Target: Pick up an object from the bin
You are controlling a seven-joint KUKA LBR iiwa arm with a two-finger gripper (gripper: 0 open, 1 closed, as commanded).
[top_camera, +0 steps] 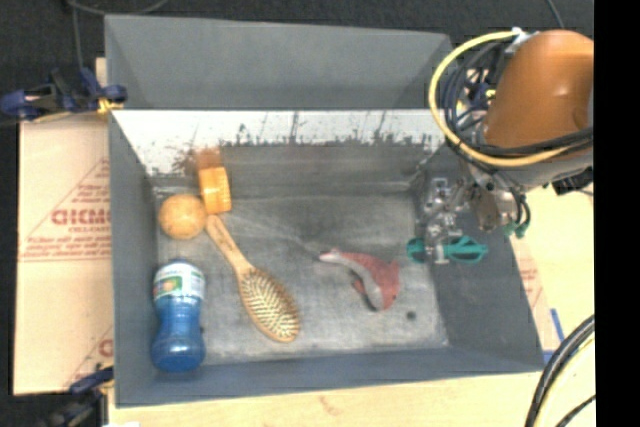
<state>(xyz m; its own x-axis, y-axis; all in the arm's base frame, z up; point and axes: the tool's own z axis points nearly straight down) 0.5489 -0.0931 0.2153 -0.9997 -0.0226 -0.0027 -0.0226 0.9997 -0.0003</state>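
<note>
Grey bin (280,65) on pale boards, dark floor beyond. Gripper (447,250) hangs well right of the hairbrush (255,285), with a red floppy piece (372,277) between them. Can't tell its opening, nothing seen in it. Likely the approach step. Next: centre over a target, descend.

Gripper (445,249) just beside reddish floppy scrap (376,278)

Large red letters on board left of bin, label on blue bottle (178,315) illegible
</note>
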